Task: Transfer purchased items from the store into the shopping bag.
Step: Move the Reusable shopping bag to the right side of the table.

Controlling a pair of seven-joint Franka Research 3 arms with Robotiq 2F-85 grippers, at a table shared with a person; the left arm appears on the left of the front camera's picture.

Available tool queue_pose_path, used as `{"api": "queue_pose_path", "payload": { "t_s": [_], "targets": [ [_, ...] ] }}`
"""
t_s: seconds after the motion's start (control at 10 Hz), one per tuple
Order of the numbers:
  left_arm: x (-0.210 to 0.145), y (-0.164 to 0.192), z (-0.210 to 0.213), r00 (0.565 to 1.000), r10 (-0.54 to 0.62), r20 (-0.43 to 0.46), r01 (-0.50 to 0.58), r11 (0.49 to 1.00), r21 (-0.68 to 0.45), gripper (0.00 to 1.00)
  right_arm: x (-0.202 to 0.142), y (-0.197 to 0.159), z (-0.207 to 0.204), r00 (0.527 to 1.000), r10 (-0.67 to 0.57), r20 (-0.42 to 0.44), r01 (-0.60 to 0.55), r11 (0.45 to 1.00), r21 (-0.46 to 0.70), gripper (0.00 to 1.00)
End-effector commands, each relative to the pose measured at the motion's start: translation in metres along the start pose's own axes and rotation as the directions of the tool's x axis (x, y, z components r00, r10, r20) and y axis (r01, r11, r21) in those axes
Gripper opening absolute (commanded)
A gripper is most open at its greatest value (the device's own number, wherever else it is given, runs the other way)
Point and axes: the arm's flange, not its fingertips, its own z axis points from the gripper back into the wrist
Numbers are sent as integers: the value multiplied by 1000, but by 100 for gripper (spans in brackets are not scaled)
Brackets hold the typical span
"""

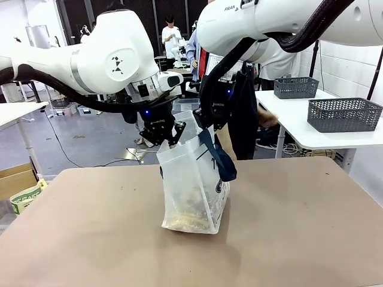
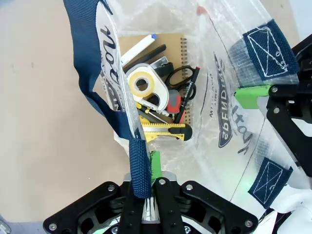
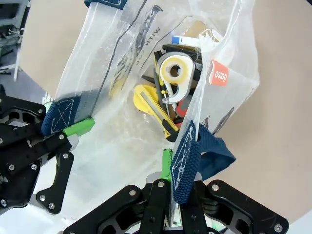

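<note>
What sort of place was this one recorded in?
Probably a robotics lab or test hall, not a real shop: a white side table carrying grey lattice baskets, cables trailing over the bare floor, and a person standing farther back.

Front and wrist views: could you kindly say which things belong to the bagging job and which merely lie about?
Job: translucent whitish navy-strapped plastic shopping bag; yellow utility knife, white tape dispenser, brown spiral notebook inside.
Lying about: dark grey lattice baskets on white side table.
</note>
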Motion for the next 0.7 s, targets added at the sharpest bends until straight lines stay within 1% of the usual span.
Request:
{"api": "queue_pose_path", "payload": {
  "t_s": [0.0, 0.2, 0.3, 0.5, 0.6],
  "targets": [
    [-1, 2, 1, 1000, 18, 11, -18, 1000, 14, 0, 0, 4, -1, 995, -103, -8, 103, 995, 13, 0],
    [-2, -4, 3, 999, -2, 33, 1, 1000, 22, 0, 1, 15, -5, 990, -143, 6, 142, 989, 44, 0],
    [-2, -7, 5, 998, -29, 51, 28, 999, 23, 0, 7, 19, -11, 986, -164, -14, 164, 986, 3, 0],
    [-1, -11, 6, 997, -58, 53, 57, 998, 24, 0, 17, 19, -18, 983, -184, -26, 184, 983, 1, 0],
    [0, -13, 6, 996, -65, 58, 63, 998, 27, 0, 19, 19, -20, 980, -200, -18, 200, 980, 6, 0]
  ]
}}
